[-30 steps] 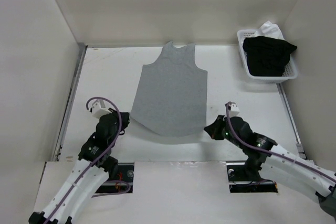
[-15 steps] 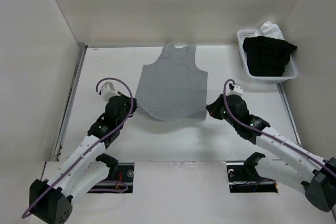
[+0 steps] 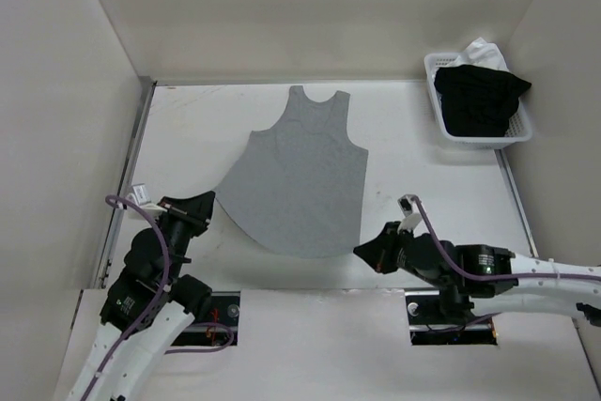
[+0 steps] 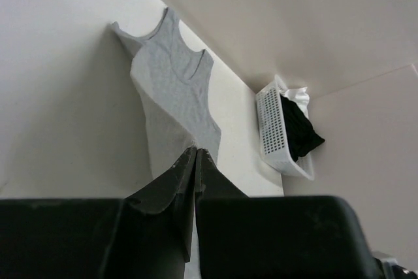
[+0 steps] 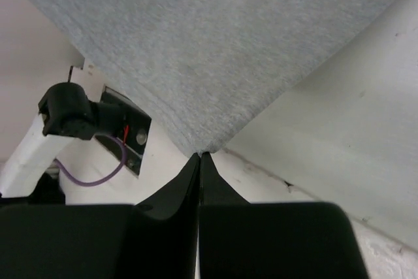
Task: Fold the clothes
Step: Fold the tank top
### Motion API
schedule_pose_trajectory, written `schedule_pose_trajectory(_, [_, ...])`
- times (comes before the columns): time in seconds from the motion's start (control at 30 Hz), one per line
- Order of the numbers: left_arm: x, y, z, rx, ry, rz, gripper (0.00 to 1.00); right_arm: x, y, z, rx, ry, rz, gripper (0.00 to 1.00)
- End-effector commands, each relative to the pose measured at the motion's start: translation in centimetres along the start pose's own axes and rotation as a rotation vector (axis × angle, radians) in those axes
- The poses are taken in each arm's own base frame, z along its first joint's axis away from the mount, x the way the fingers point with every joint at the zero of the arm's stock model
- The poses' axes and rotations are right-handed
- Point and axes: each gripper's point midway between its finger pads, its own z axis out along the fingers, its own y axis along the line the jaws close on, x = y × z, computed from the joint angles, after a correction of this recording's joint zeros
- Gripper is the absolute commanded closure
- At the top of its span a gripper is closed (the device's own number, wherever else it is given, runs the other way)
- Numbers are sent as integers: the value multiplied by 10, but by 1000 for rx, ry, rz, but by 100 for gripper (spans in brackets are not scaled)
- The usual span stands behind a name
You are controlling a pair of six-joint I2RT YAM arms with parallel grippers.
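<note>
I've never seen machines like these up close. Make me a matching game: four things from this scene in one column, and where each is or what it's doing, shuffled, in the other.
Column one:
1. grey top
2. black garment
3. white basket
4. left pincer

Column two:
A. at the far right corner of the table
B. shut on a hem corner
C. lying in the basket
D. spread out mid-table

Pairs: 1-D, 2-C, 3-A, 4-B

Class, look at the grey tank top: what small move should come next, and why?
Probably lower both hem corners together and let go: left end effector and right end effector are shut on them, and the grey tank top lies spread, unfolded.
</note>
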Motion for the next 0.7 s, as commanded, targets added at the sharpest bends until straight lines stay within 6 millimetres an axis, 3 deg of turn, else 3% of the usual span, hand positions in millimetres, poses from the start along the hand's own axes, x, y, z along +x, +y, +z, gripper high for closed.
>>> schedule_pose_trajectory(0.0, [-1, 10, -8, -48, 13, -2, 100, -22, -3, -12, 82, -97, 54, 100])
schedule_pose_trajectory(0.1, [-11, 1, 5, -39, -33, 49, 100, -28, -2, -6, 103, -127, 0, 100])
schedule_pose_trajectory(0.2, [-2, -10, 43, -23, -49, 79, 100, -56, -11, 12, 167, -204, -53, 100])
schedule_pose_trajectory(0.3, [8, -14, 93, -49, -66, 87, 100, -106, -28, 37, 202, -296, -74, 100])
schedule_pose_trajectory(0.53, [-3, -37, 227, -85, -131, 111, 100, -235, -85, 93, 247, -435, -33, 100])
schedule_pose_trajectory(0.67, [1, -27, 310, -128, -100, 117, 100, -290, -129, 137, 293, -423, 6, 100])
